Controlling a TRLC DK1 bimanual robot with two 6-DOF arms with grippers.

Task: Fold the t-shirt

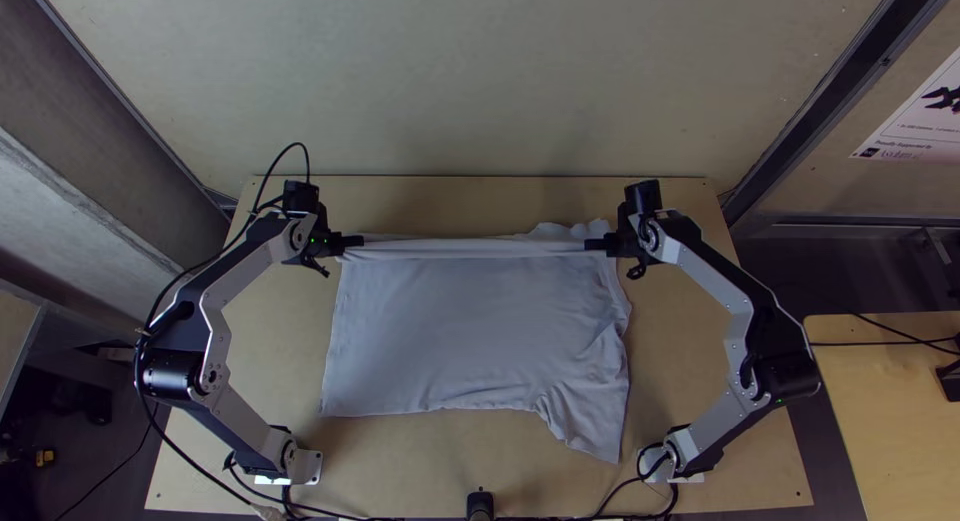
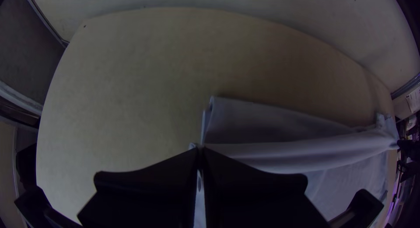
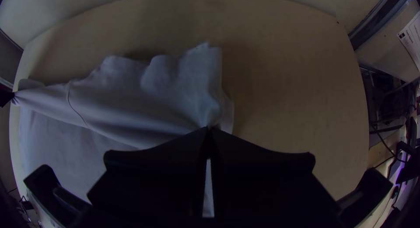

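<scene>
The pale t-shirt (image 1: 470, 331) lies over the middle of the table, its far part raised into a taut band between the two grippers. My left gripper (image 1: 352, 242) is shut on the band's left end; in the left wrist view the left gripper (image 2: 200, 149) pinches the t-shirt (image 2: 280, 153). At the band's right end my right gripper (image 1: 596, 246) is shut on the cloth, and in the right wrist view the right gripper (image 3: 208, 131) holds the t-shirt (image 3: 144, 101) beside a bunched part. A sleeve-like corner points toward the near edge at the right.
Bare wooden table (image 1: 270, 331) shows around the cloth, with a narrow strip beyond its far side. Black cables (image 1: 330, 513) run along the near edge by a small dark object (image 1: 480, 504). Another wooden table (image 1: 890, 411) stands at the right.
</scene>
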